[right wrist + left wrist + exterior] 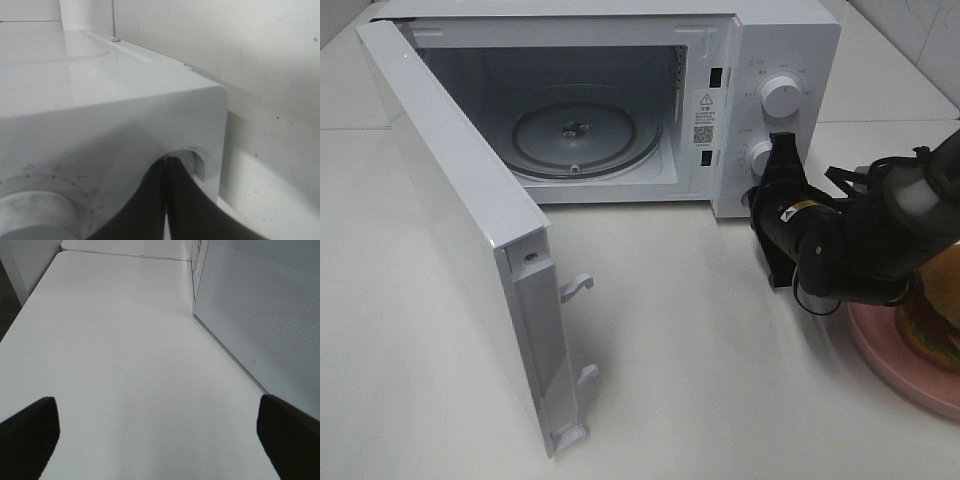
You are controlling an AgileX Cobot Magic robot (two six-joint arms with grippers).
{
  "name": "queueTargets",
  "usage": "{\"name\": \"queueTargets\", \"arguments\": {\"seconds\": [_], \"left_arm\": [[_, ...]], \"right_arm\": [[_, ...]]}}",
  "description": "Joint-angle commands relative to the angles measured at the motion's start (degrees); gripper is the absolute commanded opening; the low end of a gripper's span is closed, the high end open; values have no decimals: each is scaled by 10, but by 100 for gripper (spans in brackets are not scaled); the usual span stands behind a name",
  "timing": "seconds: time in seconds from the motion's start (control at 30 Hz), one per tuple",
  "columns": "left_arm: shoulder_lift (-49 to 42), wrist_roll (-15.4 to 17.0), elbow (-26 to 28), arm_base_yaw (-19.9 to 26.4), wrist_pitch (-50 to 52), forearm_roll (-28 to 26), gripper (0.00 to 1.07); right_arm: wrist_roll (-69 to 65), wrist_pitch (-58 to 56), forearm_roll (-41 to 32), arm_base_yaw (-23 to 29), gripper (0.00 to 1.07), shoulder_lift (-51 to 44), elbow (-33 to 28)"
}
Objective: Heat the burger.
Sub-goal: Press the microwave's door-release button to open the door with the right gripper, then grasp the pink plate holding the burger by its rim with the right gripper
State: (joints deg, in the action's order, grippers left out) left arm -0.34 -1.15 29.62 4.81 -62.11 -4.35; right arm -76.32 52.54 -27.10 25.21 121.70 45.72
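The burger [929, 326] sits on a pink plate [900, 372] at the table's right edge, half hidden behind my right arm. The white microwave [790, 40] stands at the back with its door [470, 220] swung wide open to the left and a bare glass turntable [582, 140] inside. My right gripper [780, 145] is shut with nothing in it, its tips against the control panel beside the lower knob [760, 156]. The right wrist view shows its closed fingers [150, 200] near the panel's corner. My left gripper [160, 440] is open over bare table beside the door [260, 315].
An upper knob [781, 96] sits above the lower one on the panel. The open door, with latch hooks [576, 288] on its edge, juts far toward the front of the white table [700, 350]. A tiled wall [920, 30] stands at the back right.
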Motion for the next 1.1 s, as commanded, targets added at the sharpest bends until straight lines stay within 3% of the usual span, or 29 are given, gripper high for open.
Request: {"name": "queueTargets", "arguments": {"seconds": [0.03, 0.33, 0.6, 0.7, 1.1], "left_arm": [[-6, 0, -1, 1, 7, -3, 100], [-6, 0, -1, 1, 7, -3, 100], [-6, 0, -1, 1, 7, -3, 100], [-6, 0, -1, 1, 7, -3, 100], [-6, 0, -1, 1, 7, -3, 100]], "right_arm": [[3, 65, -4, -9, 0, -29, -12], [3, 50, 15, -9, 0, -78, -67], [37, -21, 25, -9, 0, -179, -131], [50, -31, 25, -9, 0, -192, -133], [258, -241, 24, -9, 0, -338, -133]]}}
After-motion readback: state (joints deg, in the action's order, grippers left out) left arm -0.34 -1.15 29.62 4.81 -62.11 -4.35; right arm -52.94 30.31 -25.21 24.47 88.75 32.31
